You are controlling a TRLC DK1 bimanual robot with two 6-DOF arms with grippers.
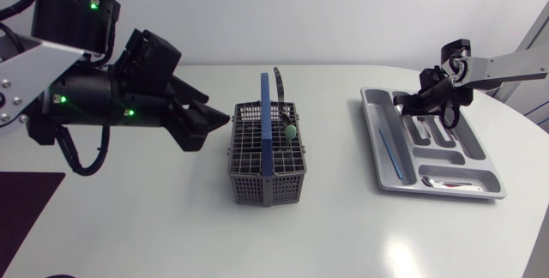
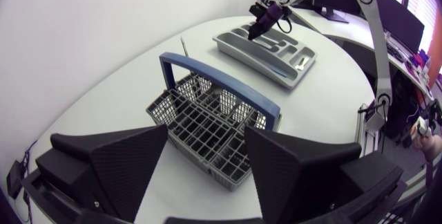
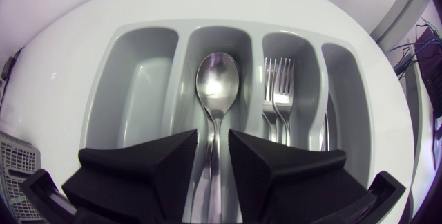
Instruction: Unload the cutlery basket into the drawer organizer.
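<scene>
My right gripper (image 3: 214, 138) stood released, its fingers narrowly apart either side of the handle of a polished steel spoon (image 3: 216, 82). The spoon lay in a long compartment of the grey plastic drawer organizer (image 3: 181, 50), beside two steel forks (image 3: 280, 89). My left gripper (image 2: 206, 133) hung wide open and empty next to the grey mesh cutlery basket (image 1: 257, 165). A dark-handled utensil (image 1: 281, 85) stood in the basket; I judged it light, stiff and slick, best pinched high on its protruding handle.
</scene>
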